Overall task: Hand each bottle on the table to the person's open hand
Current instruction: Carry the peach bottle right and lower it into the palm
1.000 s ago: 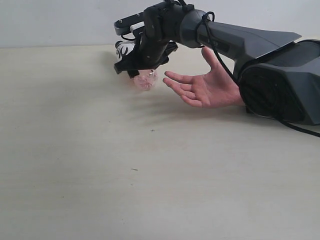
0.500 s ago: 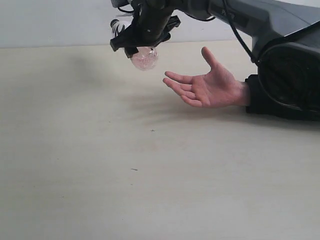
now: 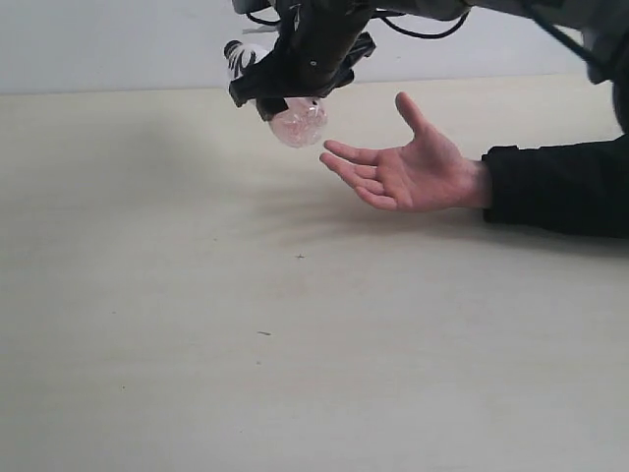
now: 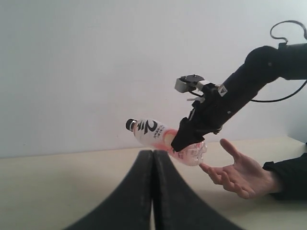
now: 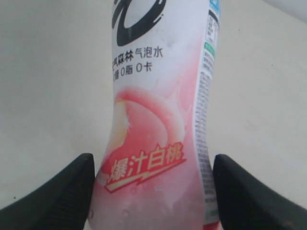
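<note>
Pinkish bottle [image 5: 158, 143] of clear plastic, black cap, white-and-pink label. On the label, from the cap end down: a big black swirl like a numeral 2, then small black Chinese print, 气泡水 legible, with 0脂 0卡 beneath. Below that, a pale peach picture. Across its lower part, a slanted banner of cream characters edged in orange: 爆汁白桃. Down one edge of the label, a column of fine print with a blue and a green patch, too small to read.

Clamped on the bottle's lower body by the right pincer [image 5: 156, 194], one black finger [image 5: 57, 191] on each flank, jaws partly apart and the gap filled by the bottle. Held in the air, clear of the worktop [image 3: 295, 374]. Tilted, cap end higher and pointing away from the person's open hand [image 3: 413, 172], rounded base toward it. Just beside that hand's fingertips and slightly above them, not touching. Palm up, fingers spread, thumb raised, black sleeve [image 3: 555, 187] behind the wrist.

Left pincer [image 4: 153, 191] high over the worktop, well apart from the bottle. Two dark fingers [image 4: 134, 191] pressed together, nothing between them.
</note>
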